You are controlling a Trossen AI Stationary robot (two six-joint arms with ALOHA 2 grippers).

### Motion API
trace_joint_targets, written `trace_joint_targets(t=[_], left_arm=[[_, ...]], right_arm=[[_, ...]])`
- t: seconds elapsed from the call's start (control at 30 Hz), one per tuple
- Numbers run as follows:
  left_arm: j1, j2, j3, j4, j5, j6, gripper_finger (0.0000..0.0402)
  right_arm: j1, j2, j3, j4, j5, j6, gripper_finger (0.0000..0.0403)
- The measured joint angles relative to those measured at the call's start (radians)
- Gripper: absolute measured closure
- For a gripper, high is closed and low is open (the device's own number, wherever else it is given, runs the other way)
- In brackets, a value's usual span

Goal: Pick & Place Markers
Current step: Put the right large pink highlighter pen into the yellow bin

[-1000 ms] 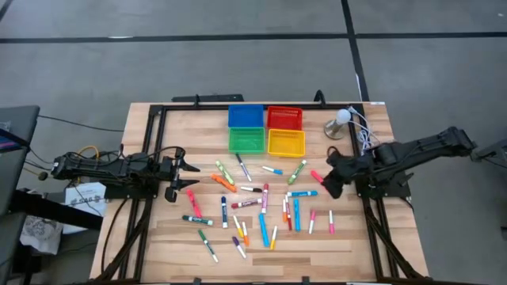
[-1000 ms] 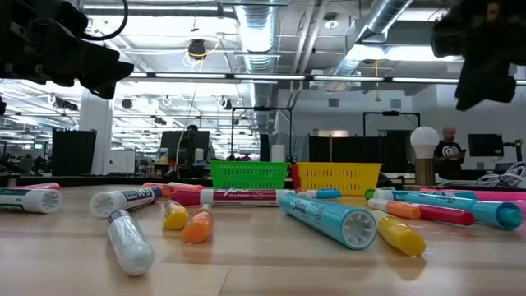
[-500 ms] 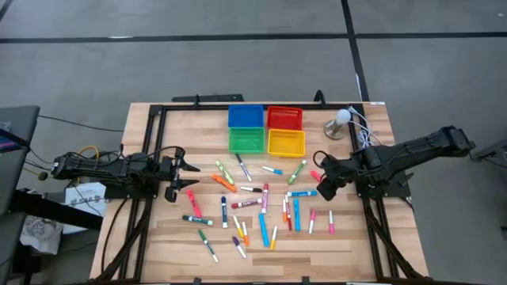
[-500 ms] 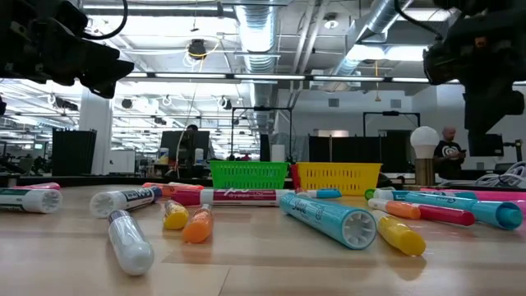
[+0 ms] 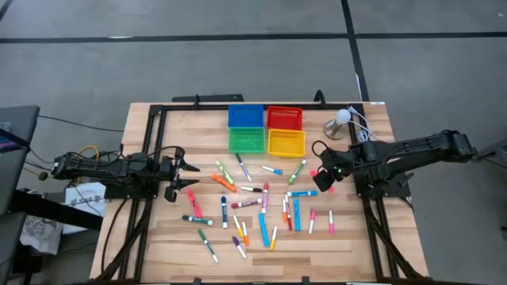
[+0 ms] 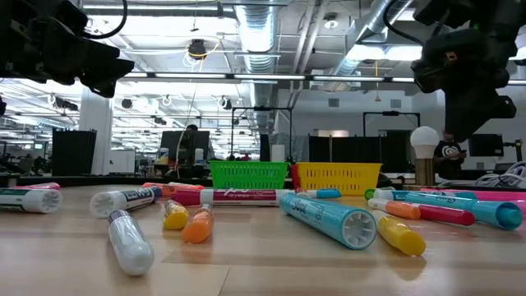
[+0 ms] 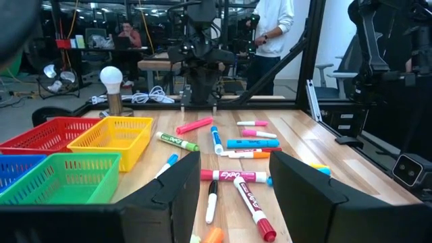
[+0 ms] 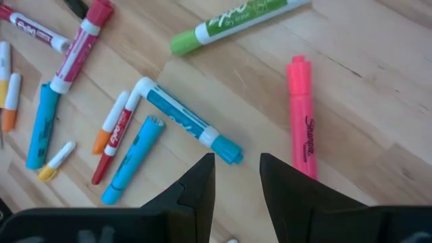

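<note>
The counter (image 5: 158, 237) carries four bins at its far edge and markers (image 5: 261, 207) scattered across its middle. The right pincer (image 5: 323, 179), jaws narrowly parted and empty, hangs over a pink Sharpie (image 8: 301, 115) near the right edge; it should centre on the barrel. The left pincer (image 5: 171, 188) waits half-open by the left edge

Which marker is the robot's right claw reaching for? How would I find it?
Start at the four coloured bins and move toward the right gripper. Just beneath it lies a pink marker on the wood. It is pink all over, unlike the green-capped marker and the blue marker nearby.
</note>
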Motion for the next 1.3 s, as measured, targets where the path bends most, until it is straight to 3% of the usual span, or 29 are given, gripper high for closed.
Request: trace_joint_targets(t=[0.57,0.73,1.07,1.3], left_arm=[[0.000,0.000,0.000,0.003,0.000,0.000,0.0224],[0.000,0.000,0.000,0.003,0.000,0.000,0.0224],[0.000,0.000,0.000,0.003,0.000,0.000,0.0224],[0.000,0.000,0.000,0.003,0.000,0.000,0.0224]], right_arm=[[0.000,0.000,0.000,0.017,-0.006,-0.011,0.0281],[0.000,0.000,0.000,0.024,-0.006,-0.043,0.0244],[0.000,0.000,0.000,0.062,-0.006,-0.046,0.0124],[0.000,0.000,0.000,0.069,-0.001,-0.059,0.0103]])
